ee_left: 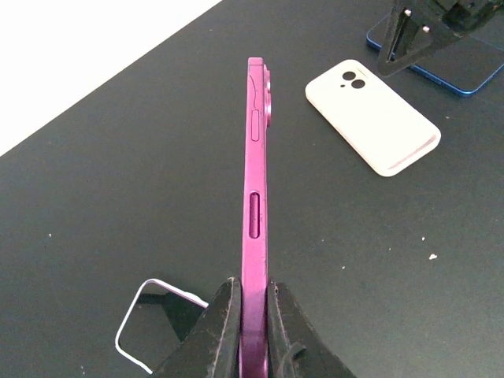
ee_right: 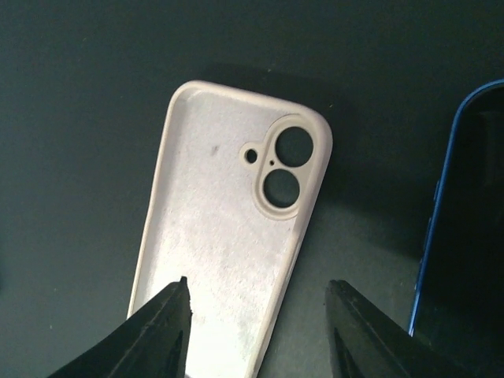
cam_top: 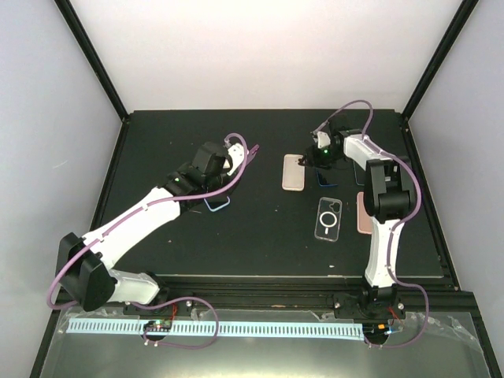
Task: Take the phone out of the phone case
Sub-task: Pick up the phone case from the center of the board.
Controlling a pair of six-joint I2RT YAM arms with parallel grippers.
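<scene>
Since the magenta phone (ee_left: 256, 181) is clamped edge-on between the fingers of the left pincer (ee_left: 252, 290), while a dark-screened phone with a pale rim lies on the surface (ee_left: 118, 197) just below and left of that pincer, the extraction is judged to be essentially done. Next, a slow lowering and a flat release onto bare surface is called for. The right pincer (ee_right: 258, 295) is held with its jaws apart, gripping nothing, over the near end of a pale empty case (ee_right: 224, 228). A blue phone (ee_right: 465, 236) lies to its right. No brand or lettering can be read.
</scene>
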